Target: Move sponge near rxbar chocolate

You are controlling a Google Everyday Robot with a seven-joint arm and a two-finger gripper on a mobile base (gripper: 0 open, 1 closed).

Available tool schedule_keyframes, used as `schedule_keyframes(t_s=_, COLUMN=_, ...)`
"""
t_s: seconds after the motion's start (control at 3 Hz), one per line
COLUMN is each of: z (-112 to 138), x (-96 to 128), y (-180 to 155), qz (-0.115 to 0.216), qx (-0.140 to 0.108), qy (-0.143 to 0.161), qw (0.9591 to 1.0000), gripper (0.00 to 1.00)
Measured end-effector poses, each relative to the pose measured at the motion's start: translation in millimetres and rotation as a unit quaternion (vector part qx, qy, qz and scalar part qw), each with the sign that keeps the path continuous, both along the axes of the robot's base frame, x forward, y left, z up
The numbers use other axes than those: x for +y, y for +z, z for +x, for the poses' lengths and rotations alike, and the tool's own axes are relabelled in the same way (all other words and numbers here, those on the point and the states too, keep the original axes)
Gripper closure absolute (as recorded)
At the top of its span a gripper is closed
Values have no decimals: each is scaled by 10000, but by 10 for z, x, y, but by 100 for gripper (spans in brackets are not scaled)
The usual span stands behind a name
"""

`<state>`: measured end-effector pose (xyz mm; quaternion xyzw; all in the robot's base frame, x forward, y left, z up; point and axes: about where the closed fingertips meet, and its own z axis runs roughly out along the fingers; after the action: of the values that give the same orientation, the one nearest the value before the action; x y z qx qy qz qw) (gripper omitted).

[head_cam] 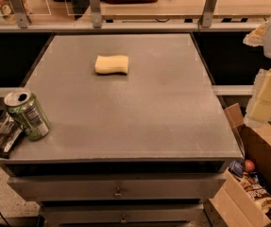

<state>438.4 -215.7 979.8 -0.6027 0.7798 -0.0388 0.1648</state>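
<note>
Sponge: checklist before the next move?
1. The sponge lies alone, nothing touching it: ok.
2. The rxbar chocolate is in view at the front-left corner of the table: ok.
3. Drop room beside the bar: not ok, the green can crowds its right side.
4. The gripper above the sponge: not ok, it hangs off the table's right side.
5. Bar fully supported: cannot tell, it sits at the very edge.

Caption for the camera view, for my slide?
Sponge far back on table; can and rxbar at its near-left corner; tool hangs beyond the right edge.
</note>
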Motion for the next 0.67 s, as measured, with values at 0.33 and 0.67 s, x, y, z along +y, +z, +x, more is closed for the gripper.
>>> schedule_keyframes(t_s=0.33, z=0, x=0, y=0, qz=0, qx=-1, qy=0, qw=10000, gripper=0)
schedule_keyframes(t_s=0.67, z=89, x=53, y=-48, qz=59, qx=-17, qy=94, qw=9999, gripper=0)
